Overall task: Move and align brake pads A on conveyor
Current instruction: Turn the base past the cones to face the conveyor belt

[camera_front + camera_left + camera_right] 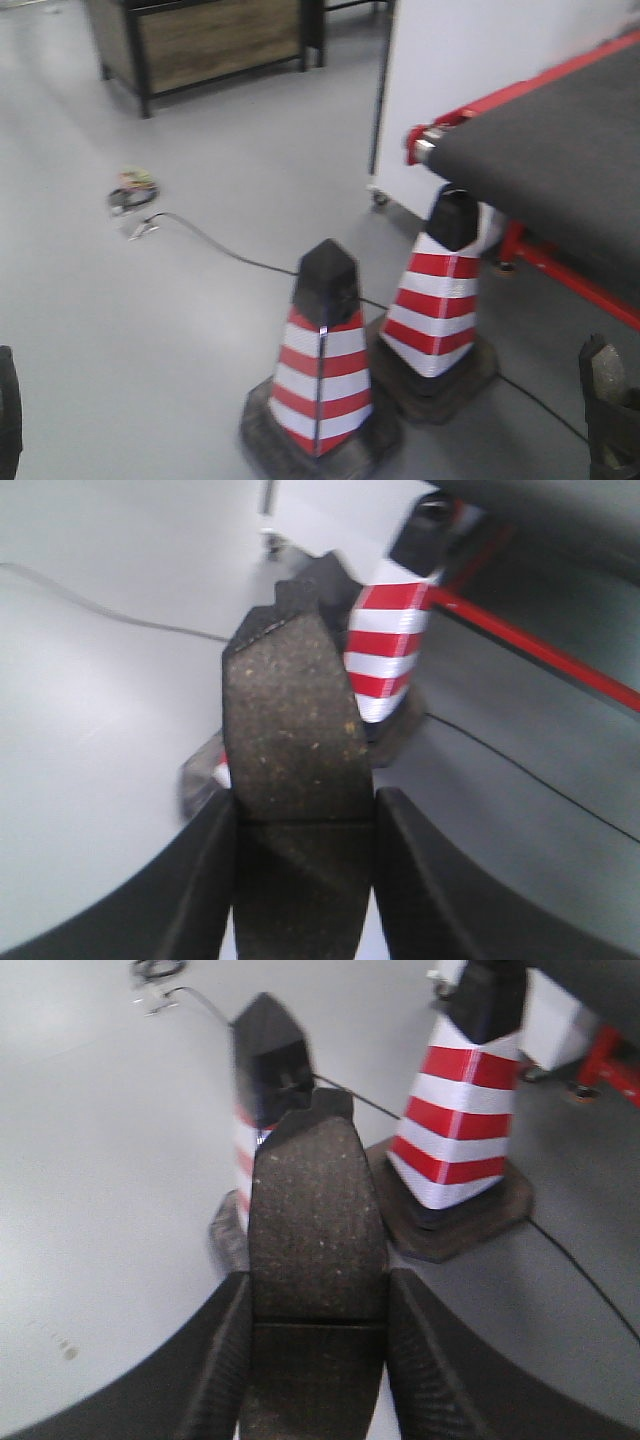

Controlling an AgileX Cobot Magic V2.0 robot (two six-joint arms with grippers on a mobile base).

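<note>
Left gripper (300, 825) clamped on flat grey speckled curved brake pad (290, 730), long axis running straight out from jaws. Right gripper (318, 1305) likewise clamped on second grey speckled pad (318, 1220), same orientation. Both pads held over smooth grey floor (150, 320), near two red-and-white striped cones (320, 350). Wide dark grey felt conveyor belt with red edge strips (560, 160) lay up and to right; right arm judged nearer.
</note>
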